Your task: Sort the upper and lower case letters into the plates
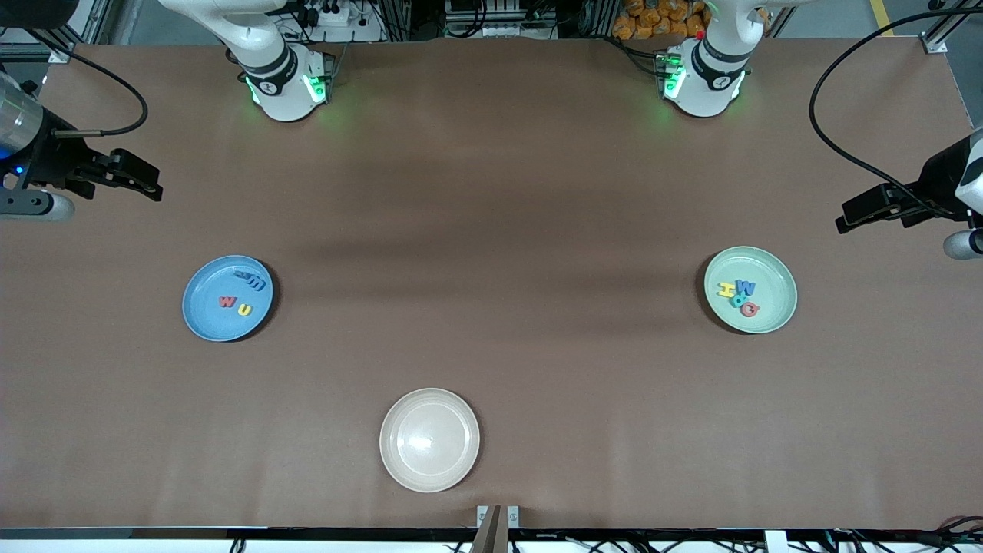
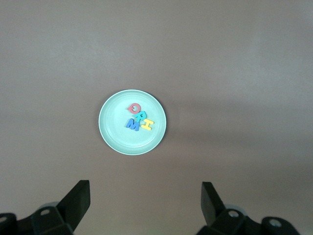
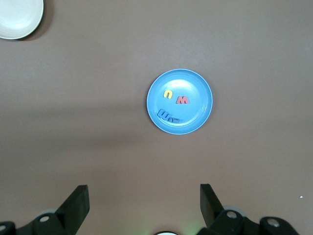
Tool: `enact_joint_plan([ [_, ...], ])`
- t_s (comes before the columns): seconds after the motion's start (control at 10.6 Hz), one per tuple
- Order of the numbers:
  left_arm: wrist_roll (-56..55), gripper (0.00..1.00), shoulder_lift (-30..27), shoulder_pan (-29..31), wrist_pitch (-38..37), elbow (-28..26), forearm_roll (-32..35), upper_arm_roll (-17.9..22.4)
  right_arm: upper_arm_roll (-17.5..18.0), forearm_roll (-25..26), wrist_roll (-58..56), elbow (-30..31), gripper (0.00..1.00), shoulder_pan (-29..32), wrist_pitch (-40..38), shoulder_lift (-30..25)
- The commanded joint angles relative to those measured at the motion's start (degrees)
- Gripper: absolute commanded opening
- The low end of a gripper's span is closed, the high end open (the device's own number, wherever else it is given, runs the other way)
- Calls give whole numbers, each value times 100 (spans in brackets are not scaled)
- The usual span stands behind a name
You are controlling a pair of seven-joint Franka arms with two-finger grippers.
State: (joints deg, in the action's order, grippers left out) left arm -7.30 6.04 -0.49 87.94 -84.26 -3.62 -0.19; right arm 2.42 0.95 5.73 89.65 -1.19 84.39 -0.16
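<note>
The bright blue plate [image 1: 206, 316] lies toward the right arm's end of the table. It holds a red w [image 1: 226, 301], a yellow u [image 1: 244, 309] and blue letters [image 1: 253, 279]. The mint green plate [image 1: 774, 298] lies toward the left arm's end. It holds a yellow H [image 1: 726, 289], a blue M [image 1: 746, 288], a teal letter and a red Q [image 1: 749, 309]. My right gripper [image 1: 150, 184] is open and empty, high over bare table; its wrist view shows the blue plate [image 3: 198, 90]. My left gripper [image 1: 848, 219] is open and empty, high beside the green plate [image 2: 111, 133].
An empty cream-white plate [image 1: 429, 439] lies nearest the front camera, midway along the table; it also shows in the right wrist view [image 3: 17, 17]. Black cables hang at both ends of the table. The brown tabletop [image 1: 491, 230] lies between the plates.
</note>
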Motion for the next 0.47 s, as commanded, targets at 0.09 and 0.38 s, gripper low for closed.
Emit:
enact_joint_plan([
  [0.09,-132,100,29,-4,48,50,125,-25,22,37,69,-62,100,14,-54,7],
  [0.38,-71,100,55,-21,66,42,160,-34,22,28,69,-62,100,23,-54,7],
])
